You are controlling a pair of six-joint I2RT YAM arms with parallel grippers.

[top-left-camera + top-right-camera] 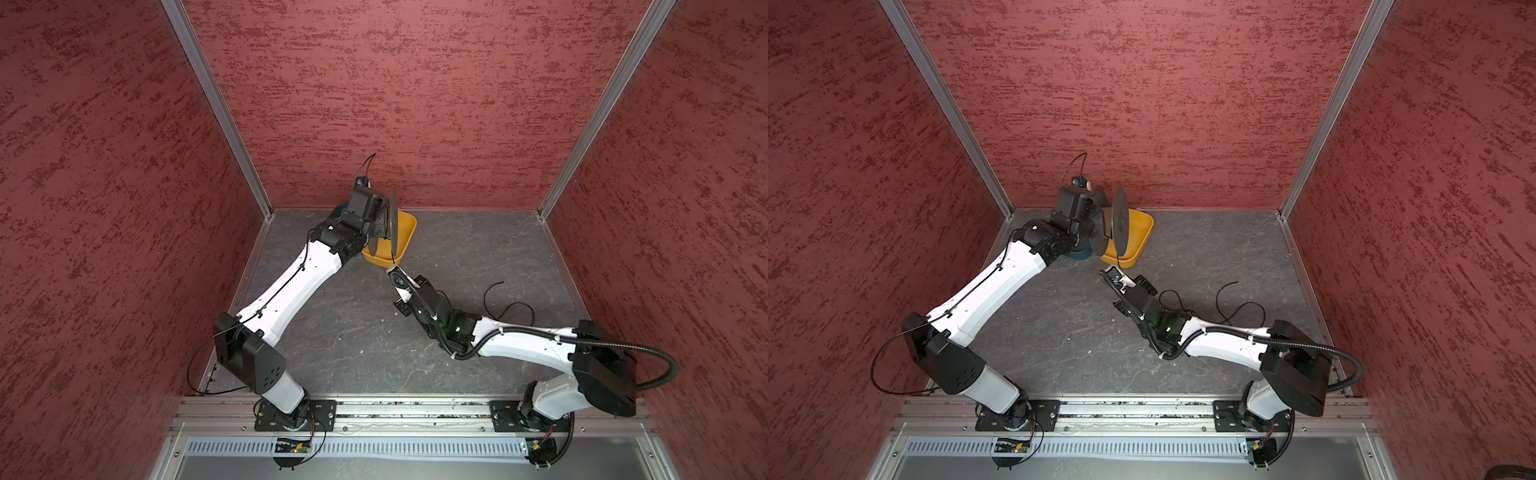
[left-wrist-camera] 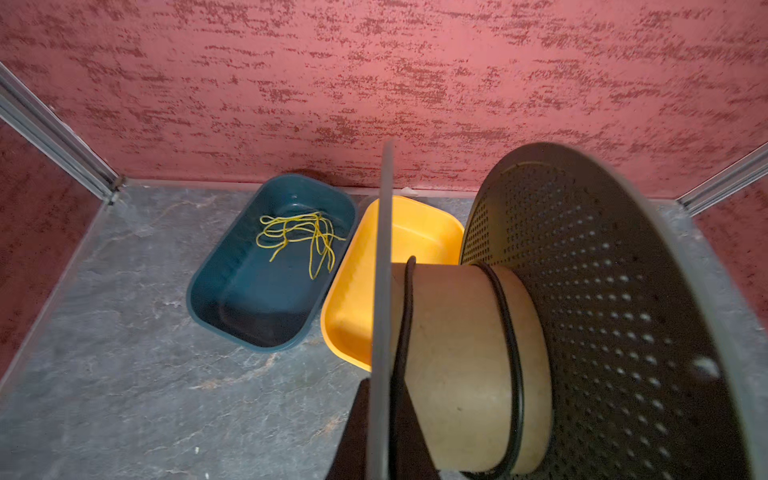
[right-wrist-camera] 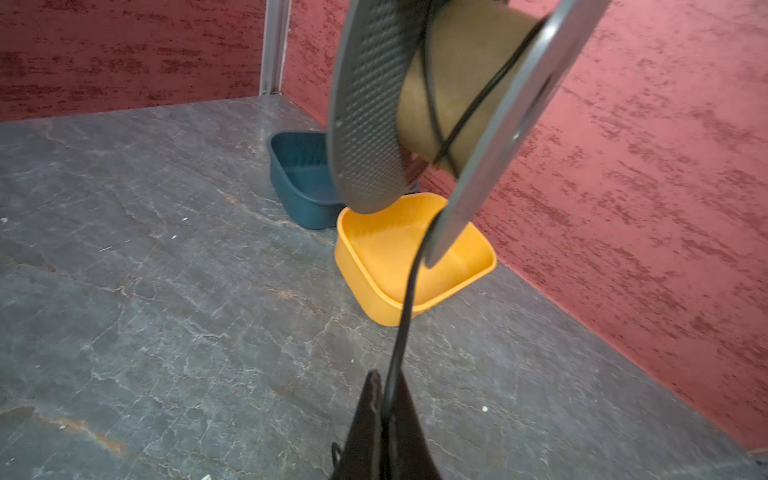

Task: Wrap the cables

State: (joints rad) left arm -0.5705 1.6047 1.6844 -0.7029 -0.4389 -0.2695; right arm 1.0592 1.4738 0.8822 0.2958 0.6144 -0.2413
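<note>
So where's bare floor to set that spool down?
Widest free patch: the tabletop between the left arm and right arm, in front of the yellow bin. The back right corner, between that bin and the right wall, is bare. Crowded: back left, where the blue bin and yellow bin sit side by side, and beside the right arm, where loose cable lies.

The left arm (image 1: 291, 286) reaches to the far edge of the table (image 1: 340, 340), wrist lifted. The left gripper (image 2: 376, 419) is closed tight on the spool (image 2: 457, 353). The right arm (image 1: 519, 345) bends low toward the middle, and the right gripper (image 3: 387, 395) pinches the cable (image 3: 405, 307).
</note>
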